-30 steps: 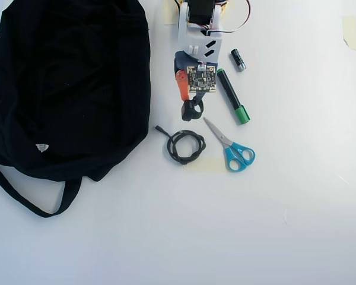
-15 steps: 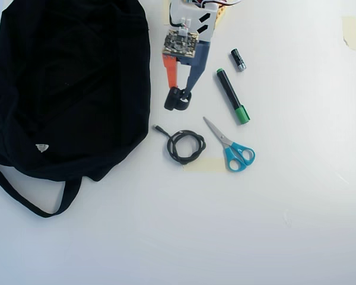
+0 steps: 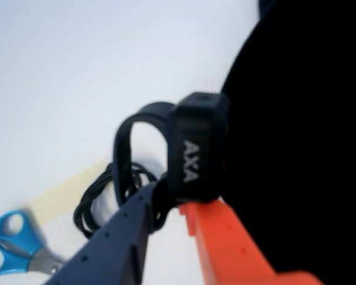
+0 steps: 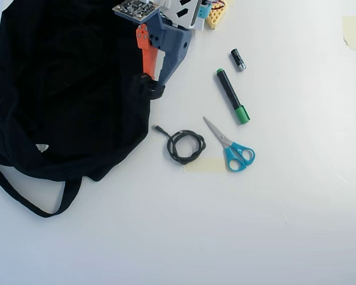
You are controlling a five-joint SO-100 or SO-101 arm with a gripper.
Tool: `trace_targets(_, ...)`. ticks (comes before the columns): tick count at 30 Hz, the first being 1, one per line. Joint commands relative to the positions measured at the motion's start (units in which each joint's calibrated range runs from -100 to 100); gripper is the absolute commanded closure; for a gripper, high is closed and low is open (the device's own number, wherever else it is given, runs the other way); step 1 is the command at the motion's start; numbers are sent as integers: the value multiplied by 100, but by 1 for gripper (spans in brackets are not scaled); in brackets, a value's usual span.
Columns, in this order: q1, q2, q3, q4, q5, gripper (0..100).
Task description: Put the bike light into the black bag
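Orange and dark-blue fingers of my hand (image 4: 149,80) are clamped on the bike light (image 3: 196,148), its rubber loop strap sticking out past them in the wrist view. I judge the pickup done: the light hangs at the black bag (image 4: 65,89), right at its 3 o'clock edge in the overhead view. Release into the bag remains. Coiled cable (image 4: 186,146), scissors (image 4: 231,145), green marker (image 4: 231,95) and battery (image 4: 238,60) lie on the white surface (image 4: 255,225) around 4 o'clock of the hand. Bag opening not discernible; red lens hidden.
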Motion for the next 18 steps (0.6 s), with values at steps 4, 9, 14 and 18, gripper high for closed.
trace_targets(4,1258,55,-312,10,-22,98)
trace_targets(9,2402,777,-537,-51,77,98)
trace_targets(14,3143,2238,-1543,-163,224,98)
trace_targets(18,3502,4529,-2702,-619,224,98)
